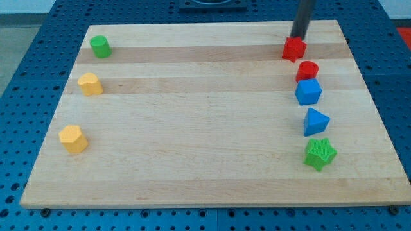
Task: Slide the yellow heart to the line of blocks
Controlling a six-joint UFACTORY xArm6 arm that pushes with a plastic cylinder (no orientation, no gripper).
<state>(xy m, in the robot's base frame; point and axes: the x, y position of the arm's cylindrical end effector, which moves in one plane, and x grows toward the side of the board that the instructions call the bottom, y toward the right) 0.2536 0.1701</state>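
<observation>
Two yellow blocks lie at the view's left. The upper one (90,84) looks like the yellow heart; the lower one (73,138) looks many-sided. Down the view's right runs a line of blocks: a red block (293,49) of unclear shape, a red cylinder (307,70), a blue cube (308,92), a blue triangle (315,121) and a green star (320,153). My tip (297,36) is at the view's top right, right behind the top red block, touching or nearly touching it. It is far from both yellow blocks.
A green cylinder (99,46) stands at the top left of the wooden board (192,128). The board lies on a blue perforated table (19,96), and its edges show on all sides.
</observation>
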